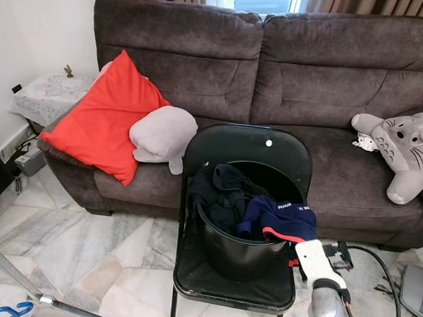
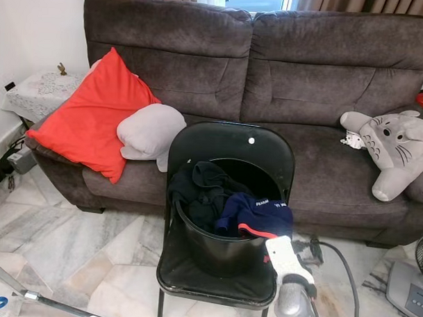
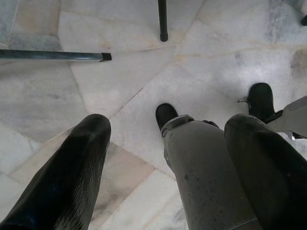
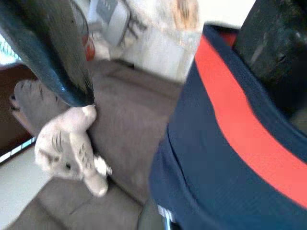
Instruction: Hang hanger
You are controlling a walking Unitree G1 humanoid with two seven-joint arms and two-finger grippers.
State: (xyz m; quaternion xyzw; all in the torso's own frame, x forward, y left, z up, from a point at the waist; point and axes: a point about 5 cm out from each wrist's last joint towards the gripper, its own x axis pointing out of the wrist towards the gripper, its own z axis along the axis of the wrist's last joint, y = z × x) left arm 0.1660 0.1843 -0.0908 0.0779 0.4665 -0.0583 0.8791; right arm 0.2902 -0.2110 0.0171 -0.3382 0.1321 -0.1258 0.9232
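Here we reach our right gripper (image 4: 192, 62) to the navy shirt (image 1: 279, 218) in the bucket (image 1: 236, 253), fingers spread, gripping nothing; our left gripper (image 3: 168, 158) hangs open.

Red cushion (image 1: 105, 120), navy red-trimmed garment (image 1: 279, 220)

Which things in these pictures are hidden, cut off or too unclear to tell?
- Right hand: in the right wrist view, whether it grips the navy garment is unclear; close and blurred.
- Black bucket: the clothes hide what lies beneath.
- Blue hanger: cut off by the left eye view's bottom edge.
- Left hand: open, pointing at the floor.
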